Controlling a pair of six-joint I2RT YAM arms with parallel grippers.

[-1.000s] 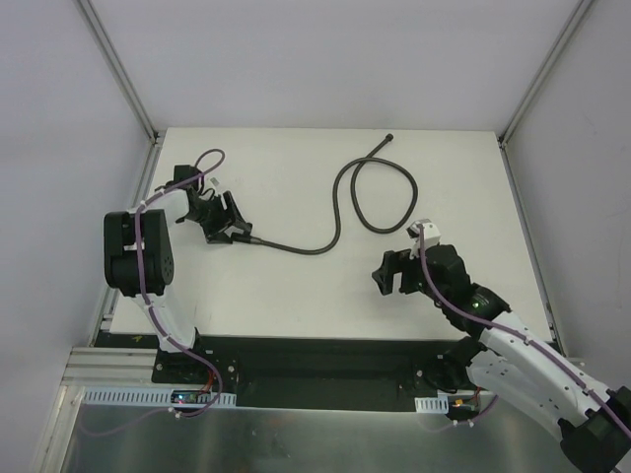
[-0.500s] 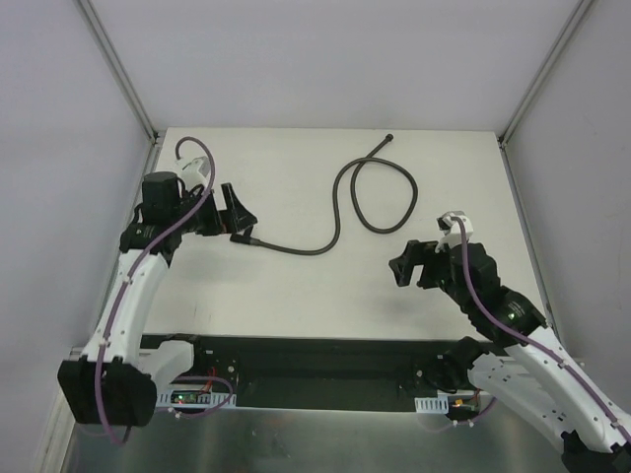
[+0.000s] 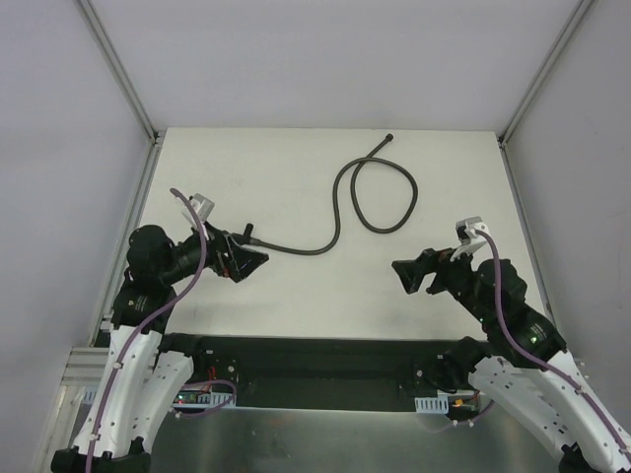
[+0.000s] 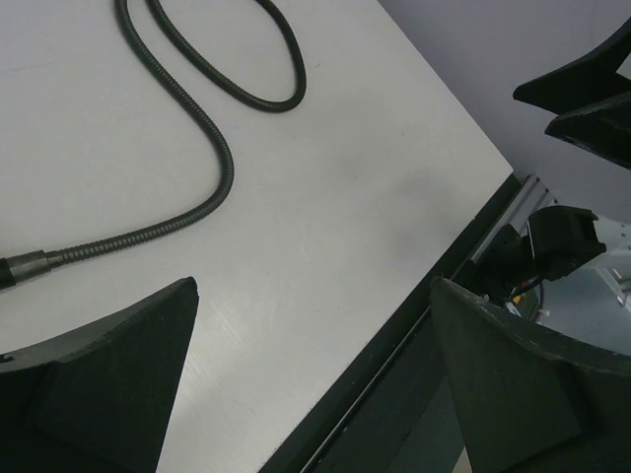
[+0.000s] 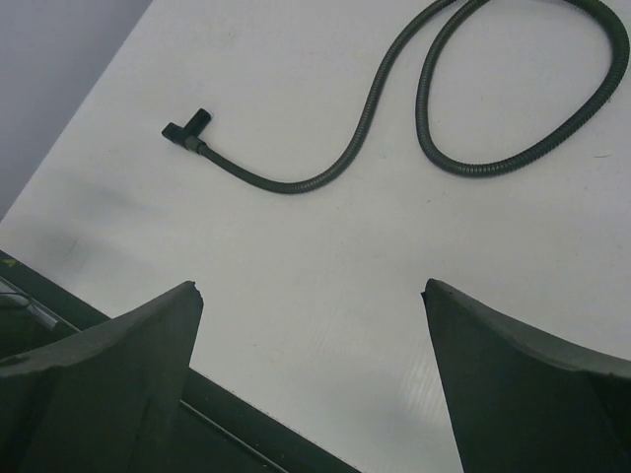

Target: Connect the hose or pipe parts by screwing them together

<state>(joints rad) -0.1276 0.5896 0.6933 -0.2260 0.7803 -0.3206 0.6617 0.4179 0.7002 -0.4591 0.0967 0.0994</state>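
The long thin dark-grey flexible hose [image 3: 336, 202] lies flat on the white table [image 3: 296, 296]. One knobbed end sits close to the far edge, right of its middle. From there the hose curls into one open loop in the middle of the table, then sweeps toward the near edge and bends off to the left. At that left end sits the small black T-shaped fitting [image 5: 187, 128], joined to the hose tip and resting on the table. How far it is screwed on cannot be told.

The left gripper [image 4: 314, 286] is high above the table, fingers spread wide with nothing between them. In its wrist view the hose's metal collar shows off to the side of one finger. The right gripper [image 5: 311, 286] is over the near right part of the table, well apart from the hose, fingers likewise wide and holding nothing
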